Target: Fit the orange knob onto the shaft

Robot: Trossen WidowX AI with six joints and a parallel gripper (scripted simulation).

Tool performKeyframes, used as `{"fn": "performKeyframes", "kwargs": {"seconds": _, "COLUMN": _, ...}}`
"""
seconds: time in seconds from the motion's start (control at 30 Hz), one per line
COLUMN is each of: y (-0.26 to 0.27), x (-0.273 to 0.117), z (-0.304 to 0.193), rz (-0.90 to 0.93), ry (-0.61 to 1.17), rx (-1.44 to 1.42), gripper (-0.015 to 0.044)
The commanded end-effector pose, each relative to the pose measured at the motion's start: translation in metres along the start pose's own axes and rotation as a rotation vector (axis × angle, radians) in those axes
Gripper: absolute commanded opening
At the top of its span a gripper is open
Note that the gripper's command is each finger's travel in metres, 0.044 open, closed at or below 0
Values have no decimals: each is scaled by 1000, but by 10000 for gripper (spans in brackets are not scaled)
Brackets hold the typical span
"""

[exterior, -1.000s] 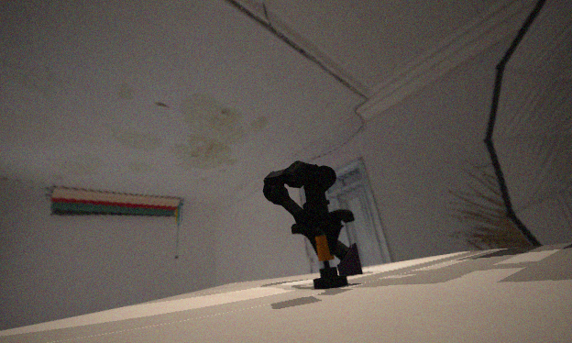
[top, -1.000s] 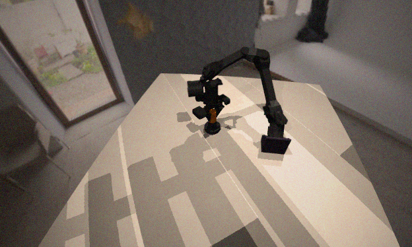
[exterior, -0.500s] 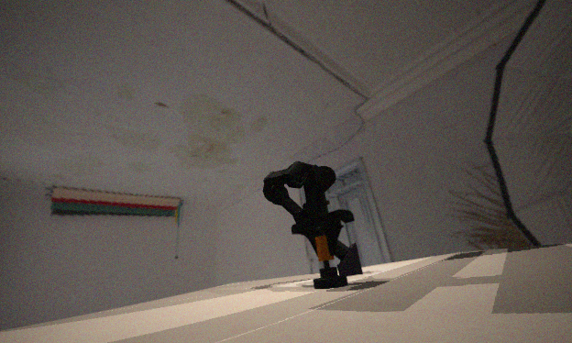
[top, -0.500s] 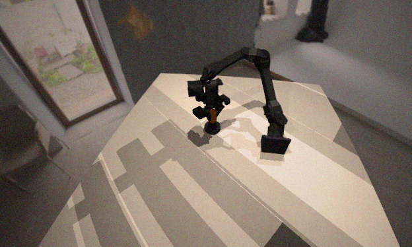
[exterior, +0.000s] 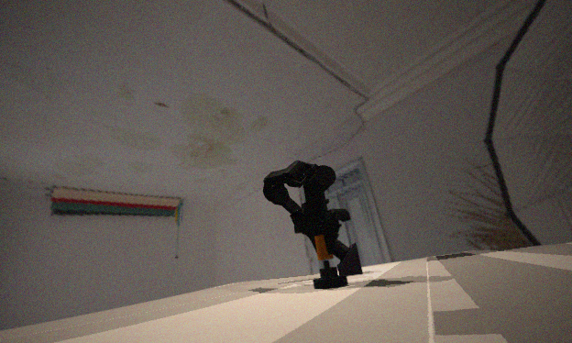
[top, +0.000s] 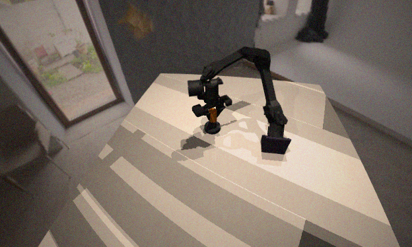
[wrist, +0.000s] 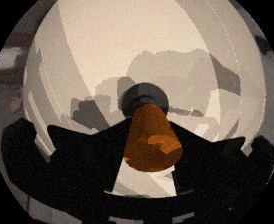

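The orange knob [top: 212,116] [exterior: 323,248] [wrist: 153,145] is a slim upright cylinder, leaning slightly in the exterior view. My gripper [top: 212,111] [exterior: 321,242] [wrist: 149,123] is shut on it, with one finger on each side. The dark round pedestal [top: 211,130] [exterior: 330,282] [wrist: 144,88] stands directly below. A short piece of the dark shaft [exterior: 326,263] shows between the knob's lower end and the pedestal's raised middle. The knob's lower end is at the shaft's top, clear of the pedestal. Whether the shaft's tip is inside the hole is hidden, as are both flat sides.
The arm's base [top: 276,144] stands on the pale table [top: 317,174], to the right of the pedestal in the top view. The arm arches from the base over to the pedestal. Patchy shadows and light stripes cross the table top.
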State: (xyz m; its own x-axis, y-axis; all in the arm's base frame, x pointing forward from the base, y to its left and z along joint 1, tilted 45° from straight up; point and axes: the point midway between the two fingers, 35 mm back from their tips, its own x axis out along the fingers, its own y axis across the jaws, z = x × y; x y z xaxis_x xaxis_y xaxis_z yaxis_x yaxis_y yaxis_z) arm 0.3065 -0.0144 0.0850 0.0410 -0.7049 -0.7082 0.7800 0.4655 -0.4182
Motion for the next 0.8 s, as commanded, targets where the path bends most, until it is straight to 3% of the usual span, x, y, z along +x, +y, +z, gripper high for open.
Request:
{"fn": "performKeyframes", "kwargs": {"seconds": 0.0, "y": 3, "x": 0, "z": 2, "rz": 6, "ry": 1, "rx": 25, "gripper": 0}}
{"fn": "performKeyframes", "kwargs": {"seconds": 0.77, "y": 0, "x": 0, "z": 0, "rz": 5, "ry": 1, "rx": 25, "gripper": 0}}
